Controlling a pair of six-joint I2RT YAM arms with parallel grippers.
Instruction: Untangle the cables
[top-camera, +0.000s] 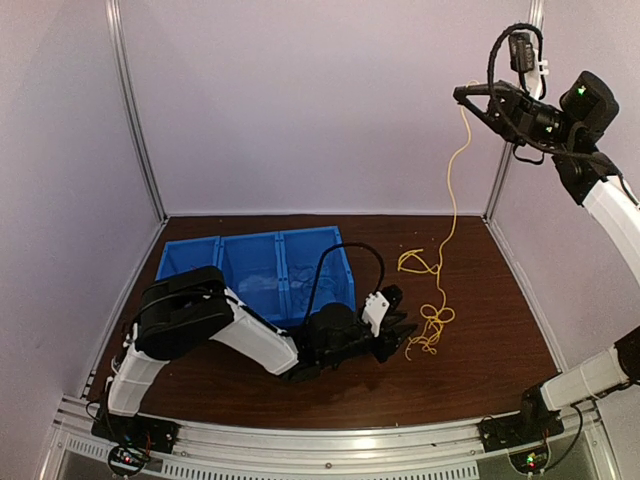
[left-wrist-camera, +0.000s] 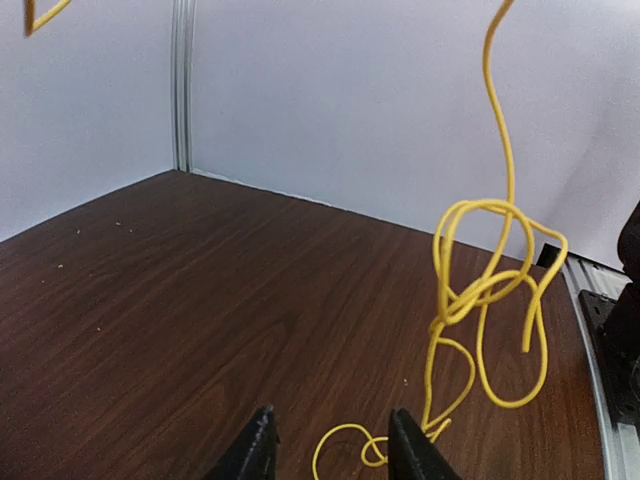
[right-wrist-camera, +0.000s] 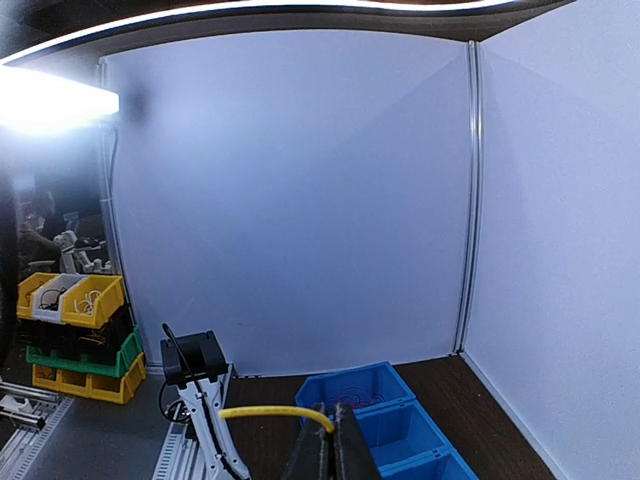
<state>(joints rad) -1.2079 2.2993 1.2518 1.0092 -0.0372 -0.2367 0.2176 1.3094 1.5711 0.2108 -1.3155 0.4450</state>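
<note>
High above the counter (top-camera: 300, 392), the right end effector (right-wrist-camera: 332, 452) is holding its fingers pressed together, clamping one end of the yellow cable (right-wrist-camera: 270, 411). A short curved stub is poking out sideways from the grip in the right wrist view. From the right end effector the cable is dropping in one long wavy line, reaching the counter far beneath it.

Down at the counter the strand is bunching into a loose knot (left-wrist-camera: 478, 292) of several loops, the upper loops lifting clear of the wood and the lower ones lying flat. The left end effector (left-wrist-camera: 335, 452) is sitting low, a little above the counter surface, with its fingers standing apart. A small flat loop of the cable is lying on the counter beyond the fingertips, and the knot is hanging just ahead and off to the side nearer the right arm. Whether a finger is actually in contact with the cable where the strand meets the wood is hard to tell.

A few more yellow curls (top-camera: 415, 262) are lying on the counter beyond the left end effector, near the hanging line. Whether they are joining the same strand is not clear.

A blue bin (top-camera: 190, 258) with three compartments is sitting behind the left end effector, beside its arm. Something thin is showing inside it, too small to tell.
</note>
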